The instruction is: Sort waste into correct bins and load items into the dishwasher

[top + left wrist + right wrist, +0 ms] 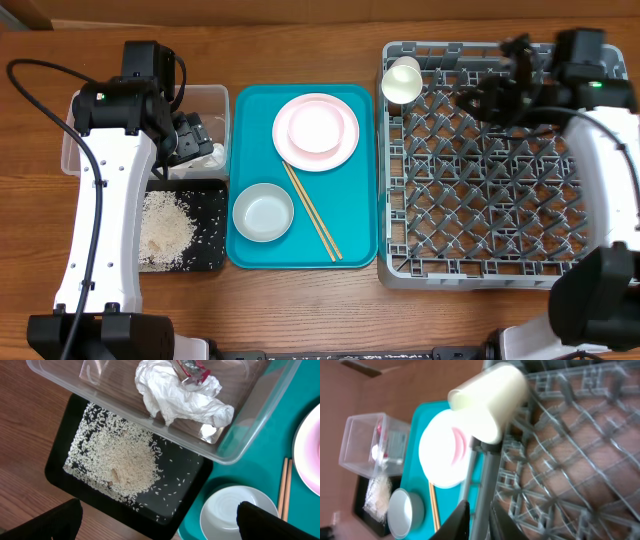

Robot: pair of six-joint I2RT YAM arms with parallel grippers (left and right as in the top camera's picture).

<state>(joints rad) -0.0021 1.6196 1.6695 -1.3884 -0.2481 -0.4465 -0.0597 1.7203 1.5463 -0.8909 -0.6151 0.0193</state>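
My left gripper [190, 135] [160, 510] hangs wide open and empty over the clear tub [215, 97] [250, 425]. The tub holds the crumpled white napkin [180, 400] and the red wrapper [192, 370]. Rice [165, 228] [130, 462] lies in the black tray [210, 215] [190, 485]. The white cup [403, 79] [490, 400] lies tilted in the grey rack's [480, 180] [570, 460] far left corner. My right gripper [480, 100] [481, 510] is empty above the rack, fingers close together. The pink bowl [316, 125] sits on the pink plate [340, 150].
The teal tray [350, 230] between the bins and the rack carries the plate, the white bowl [263, 212] [230, 510] and the two chopsticks [312, 212] [286, 485]. Bare wooden table lies around everything.
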